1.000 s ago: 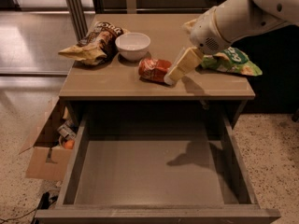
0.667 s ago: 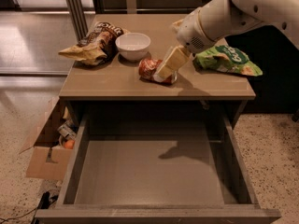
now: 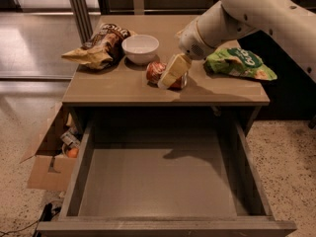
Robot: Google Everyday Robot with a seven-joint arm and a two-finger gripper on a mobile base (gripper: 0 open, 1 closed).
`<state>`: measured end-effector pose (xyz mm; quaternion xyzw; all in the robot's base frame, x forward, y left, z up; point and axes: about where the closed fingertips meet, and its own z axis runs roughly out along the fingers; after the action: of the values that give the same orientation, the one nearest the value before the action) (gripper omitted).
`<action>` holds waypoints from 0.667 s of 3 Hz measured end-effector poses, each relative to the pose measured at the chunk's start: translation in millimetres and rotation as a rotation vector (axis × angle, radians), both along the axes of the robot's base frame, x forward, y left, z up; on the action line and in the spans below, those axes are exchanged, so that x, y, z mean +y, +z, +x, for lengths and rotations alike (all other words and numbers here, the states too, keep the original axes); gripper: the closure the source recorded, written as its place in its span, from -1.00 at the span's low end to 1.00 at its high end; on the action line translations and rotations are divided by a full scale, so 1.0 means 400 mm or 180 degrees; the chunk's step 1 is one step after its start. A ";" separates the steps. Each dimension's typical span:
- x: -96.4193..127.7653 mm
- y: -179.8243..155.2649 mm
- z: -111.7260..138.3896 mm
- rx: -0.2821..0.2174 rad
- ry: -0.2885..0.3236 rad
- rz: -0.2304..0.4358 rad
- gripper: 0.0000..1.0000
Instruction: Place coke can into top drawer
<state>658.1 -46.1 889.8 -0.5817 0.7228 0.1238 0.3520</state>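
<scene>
The coke can (image 3: 156, 71) lies on its side on the cabinet top, just in front of the white bowl. My gripper (image 3: 172, 74) is down over the can's right part, and its pale finger (image 3: 174, 71) covers the middle of the can. The can's silver end (image 3: 183, 81) shows past the finger on the right. The can rests on the wood. The top drawer (image 3: 158, 181) is pulled fully open below the cabinet top, with a bare bottom.
A white bowl (image 3: 140, 48) stands behind the can. A brown-yellow chip bag (image 3: 98, 46) lies at the left, a green chip bag (image 3: 239, 63) at the right under my arm. A cardboard box (image 3: 49, 162) with small items sits on the floor left of the drawer.
My gripper has moved left and down from beside the can onto it. The can has not moved.
</scene>
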 end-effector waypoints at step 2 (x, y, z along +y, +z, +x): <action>0.041 -0.090 0.055 0.0209 -0.0036 -0.0051 -1.00</action>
<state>680.3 -29.7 853.7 -0.5760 0.7382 0.1350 0.3240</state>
